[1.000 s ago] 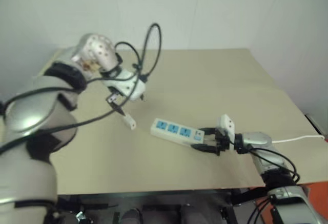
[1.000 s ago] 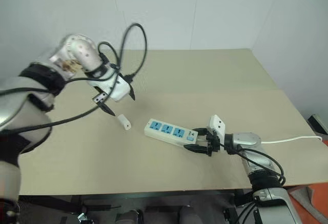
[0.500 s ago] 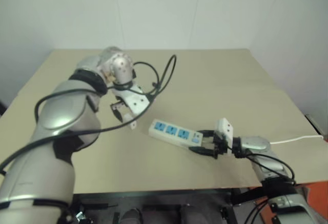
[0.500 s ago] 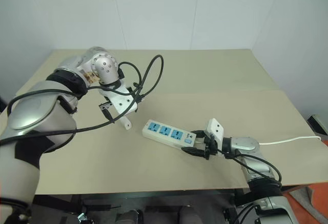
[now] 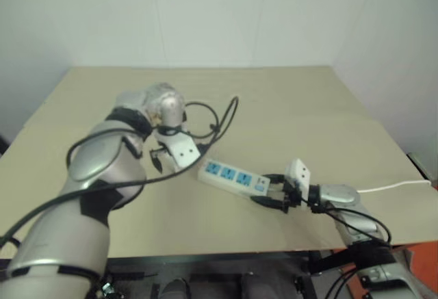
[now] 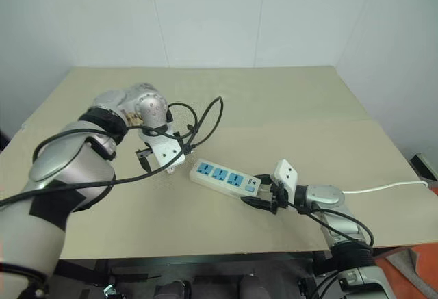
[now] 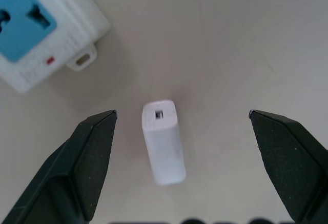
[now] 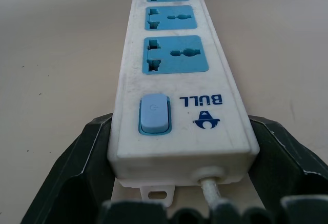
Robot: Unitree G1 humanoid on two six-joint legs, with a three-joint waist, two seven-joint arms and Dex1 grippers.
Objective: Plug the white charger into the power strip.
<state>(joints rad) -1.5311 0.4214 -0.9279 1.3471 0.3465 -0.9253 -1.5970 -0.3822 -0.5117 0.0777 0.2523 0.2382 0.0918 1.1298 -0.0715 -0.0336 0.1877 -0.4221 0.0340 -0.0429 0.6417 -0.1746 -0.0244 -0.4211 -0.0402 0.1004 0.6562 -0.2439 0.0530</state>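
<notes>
The white charger (image 7: 163, 142) lies flat on the table, a short way off the power strip's plain end. My left gripper (image 7: 182, 113) hangs over it pointing straight down, open, one finger (image 7: 87, 152) on each side and neither touching it. From the head it is my left gripper (image 6: 159, 165) just left of the strip. The power strip (image 6: 224, 176) is a white bar with three blue outlets, lying slantwise mid-table. My right gripper (image 8: 179, 124) is shut on its switch and cord end, fingers (image 8: 87, 157) pressed against both long sides.
The strip's thin white cord (image 5: 390, 187) runs off to the right table edge. A black cable (image 6: 205, 118) loops up from my left wrist over the tan table (image 5: 294, 100). The table's front edge lies close below my right gripper (image 5: 275, 195).
My left gripper has come down and to the right, from above the table to low over the charger, and its wrist has rolled. The right gripper has stayed on the strip.
</notes>
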